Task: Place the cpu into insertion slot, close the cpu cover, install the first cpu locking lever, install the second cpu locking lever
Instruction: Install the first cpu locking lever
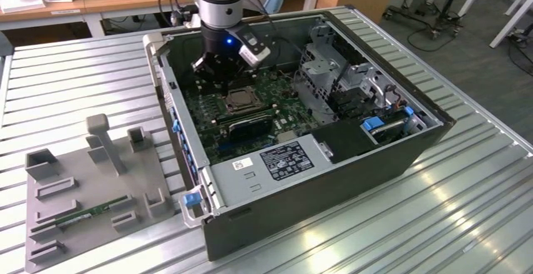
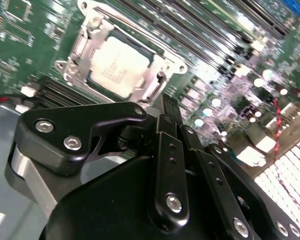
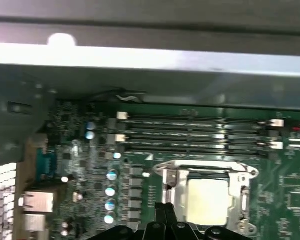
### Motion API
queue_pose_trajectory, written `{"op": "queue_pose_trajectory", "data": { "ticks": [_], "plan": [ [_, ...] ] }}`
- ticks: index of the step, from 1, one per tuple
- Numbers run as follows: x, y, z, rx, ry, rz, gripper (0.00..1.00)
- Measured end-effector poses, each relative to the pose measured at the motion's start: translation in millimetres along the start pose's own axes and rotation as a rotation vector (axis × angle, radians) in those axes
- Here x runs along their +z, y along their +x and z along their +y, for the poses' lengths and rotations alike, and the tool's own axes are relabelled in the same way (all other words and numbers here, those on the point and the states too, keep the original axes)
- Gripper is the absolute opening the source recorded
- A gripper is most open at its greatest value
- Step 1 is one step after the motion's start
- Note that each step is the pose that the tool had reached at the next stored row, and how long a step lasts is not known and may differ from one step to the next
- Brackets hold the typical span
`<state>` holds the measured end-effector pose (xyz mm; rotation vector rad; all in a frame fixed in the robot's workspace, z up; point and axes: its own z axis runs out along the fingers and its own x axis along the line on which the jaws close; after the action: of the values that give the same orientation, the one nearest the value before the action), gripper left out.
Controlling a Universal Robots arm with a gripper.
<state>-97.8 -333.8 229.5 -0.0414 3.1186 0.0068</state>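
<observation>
The cpu (image 2: 117,65), a silvery-tan square, lies flat in the insertion slot (image 2: 156,47) on the green board. The cpu cover (image 2: 76,56), a silver frame, lies down around it, and the chip's face shows through its window. In the first wrist view the cpu (image 3: 207,200) sits inside the cpu cover (image 3: 171,182). My gripper (image 2: 169,109) hangs just beside one edge of the socket with its black fingers together and nothing between them. In the exterior view the gripper (image 1: 218,69) is inside the open computer case, just behind the cpu (image 1: 239,100).
Long black memory slots (image 3: 195,132) run beside the socket. The case walls (image 1: 175,93), a metal drive cage (image 1: 329,68) and the power supply (image 1: 275,158) close in the board. At the exterior view's left a grey fixture (image 1: 83,186) holds a green memory stick (image 1: 92,213).
</observation>
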Motion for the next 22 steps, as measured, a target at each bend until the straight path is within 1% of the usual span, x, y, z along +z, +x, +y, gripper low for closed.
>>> {"op": "queue_pose_trajectory", "data": {
  "ticks": [4, 6, 10, 14, 16, 20, 22],
  "plan": [
    [-0.2, 8.9, 0.2, 0.0, 0.0, 0.0, 0.11],
    [-0.3, 11.7, 0.3, 0.0, 0.0, 0.0, 0.11],
    [-0.3, 12.8, 0.3, 0.0, 0.0001, -0.0001, 0.11],
    [-2.4, 13.3, 0.3, 0.0, 0.0001, -0.003, 0.11],
    [-5.0, 13.3, 0.4, 0.0, 0.0001, -0.0045, 0.11],
    [-12.3, 13.2, 0.4, 0.0, -0.0001, -0.0091, 0.11],
    [-14.5, 13.2, 0.4, 0.0, 0.0, -0.0112, 0.11]
  ]
}}
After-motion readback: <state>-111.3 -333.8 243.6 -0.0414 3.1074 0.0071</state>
